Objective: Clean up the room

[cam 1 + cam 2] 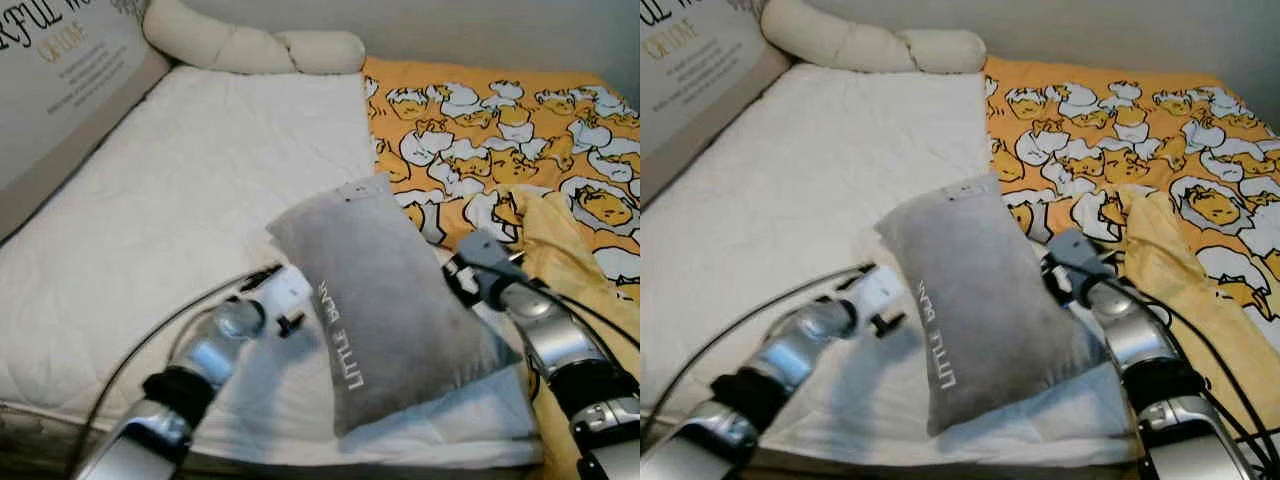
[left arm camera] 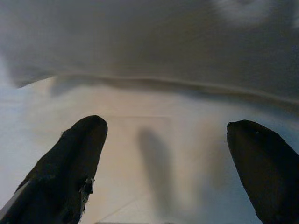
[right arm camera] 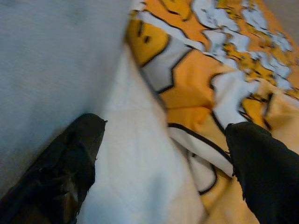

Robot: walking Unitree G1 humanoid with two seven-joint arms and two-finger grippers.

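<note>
On white mattress (image 1: pixel 180 190), grey pillow (image 1: pixel 385 300), left tool (image 2: pixel 166 154), right tool (image 3: pixel 163 158) flanking

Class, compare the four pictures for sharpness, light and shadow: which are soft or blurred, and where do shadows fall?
Head views: evenly lit, slightly soft; the gray pillow shades the white mattress beneath its near edge. Left wrist view: dim, blurry, the open left claw casting a finger shadow on the sheet. Right wrist view: bright, and the orange blanket is fairly sharp.

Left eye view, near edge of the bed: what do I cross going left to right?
Left gripper → grey pillow → right gripper → yellow cloth.
</note>
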